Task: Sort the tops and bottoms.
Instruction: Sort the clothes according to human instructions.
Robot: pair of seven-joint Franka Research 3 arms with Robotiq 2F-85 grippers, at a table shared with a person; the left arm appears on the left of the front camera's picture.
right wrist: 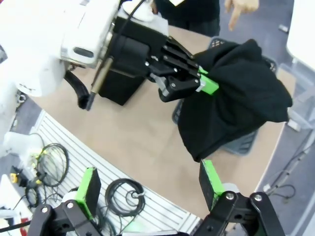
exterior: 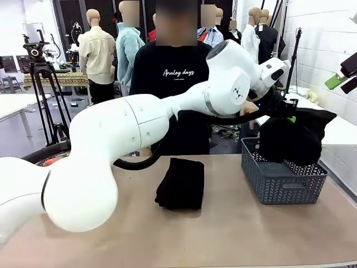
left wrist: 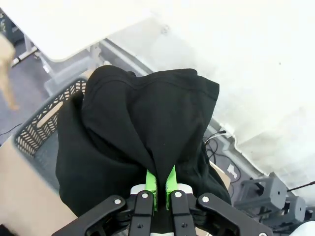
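Observation:
My left gripper (exterior: 285, 109) hangs over the grey basket (exterior: 281, 187), shut on a black bottom (exterior: 293, 137). The garment droops in a loose bundle onto the basket's rim. In the left wrist view the green pads (left wrist: 153, 186) pinch the black cloth (left wrist: 142, 128) above the basket (left wrist: 42, 125). A second black bottom (exterior: 180, 183) lies folded mid-table. My right gripper (right wrist: 147, 191) is open and high above the table's right side, also seen at the top right (exterior: 343, 75). The tops are hidden, apart from a sliver of orange (exterior: 49, 162) behind my left arm.
A person in a black printed T-shirt (exterior: 178, 72) stands at the far side, one hand (right wrist: 241, 7) pointing down near the basket. My left arm's bulky white links (exterior: 128, 134) span the table from the left. Cables (right wrist: 49, 172) lie on the floor below.

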